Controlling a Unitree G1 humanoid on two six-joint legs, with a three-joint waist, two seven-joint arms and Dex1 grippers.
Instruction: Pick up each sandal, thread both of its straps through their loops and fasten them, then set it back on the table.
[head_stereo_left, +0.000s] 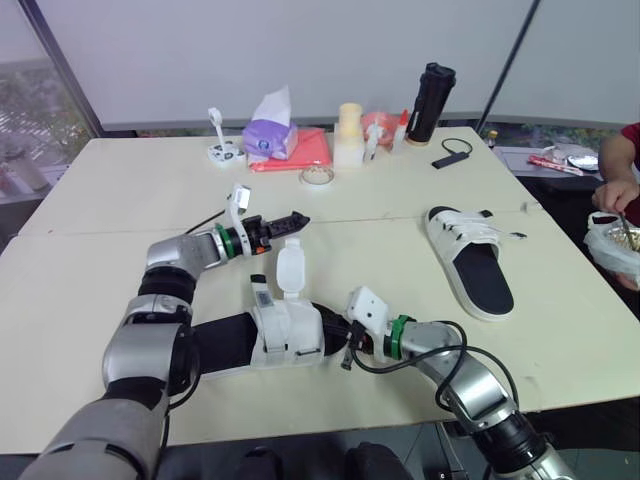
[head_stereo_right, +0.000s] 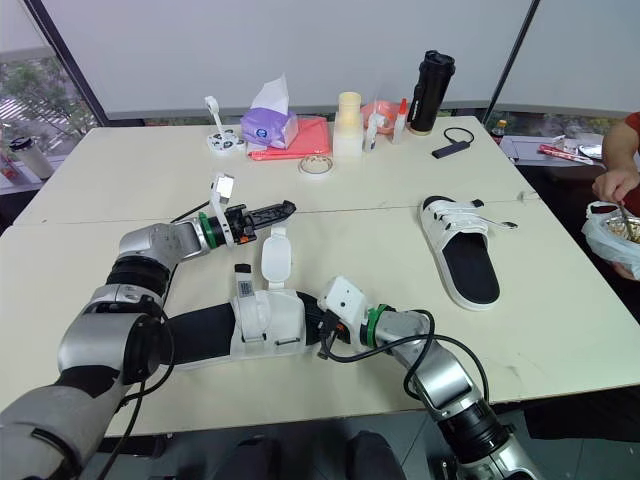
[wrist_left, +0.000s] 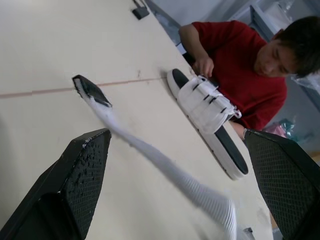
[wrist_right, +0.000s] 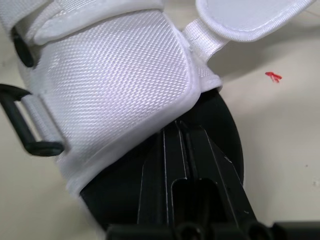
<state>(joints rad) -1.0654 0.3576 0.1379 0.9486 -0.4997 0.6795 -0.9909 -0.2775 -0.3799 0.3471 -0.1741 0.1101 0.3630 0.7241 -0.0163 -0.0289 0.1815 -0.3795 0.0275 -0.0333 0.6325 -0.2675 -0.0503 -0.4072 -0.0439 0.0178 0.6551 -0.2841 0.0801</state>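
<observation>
From the head camera, you are partway through the first sandal: the near sandal (head_stereo_left: 280, 335) lies on the table (head_stereo_left: 120, 200) with your right claw (head_stereo_left: 338, 342) at its open end. Its loose strap (head_stereo_left: 290, 268) stands up just on the near side of your left claw (head_stereo_left: 288, 222), which hovers over the tabletop. The second sandal (head_stereo_left: 470, 260) lies well beyond your right claw, its straps looking done up, near a person (head_stereo_left: 618, 170) at the table edge. From the left wrist, your fingers (wrist_left: 85, 170) stand wide apart and empty, and the strap runs between them touching neither, its dark tip ahead of the claw. From the right wrist, the fingers (wrist_right: 165, 170) are drawn together against the black footbed (wrist_right: 225, 130), right under the white upper (wrist_right: 120, 75). You cannot tell whether they pinch anything, and a black loop (wrist_right: 22, 125) sits off to one side. I judge threading is the step in hand: next, close the left claw on the strap near its tip and steer it to the loop while the right claw steadies the sandal
</observation>
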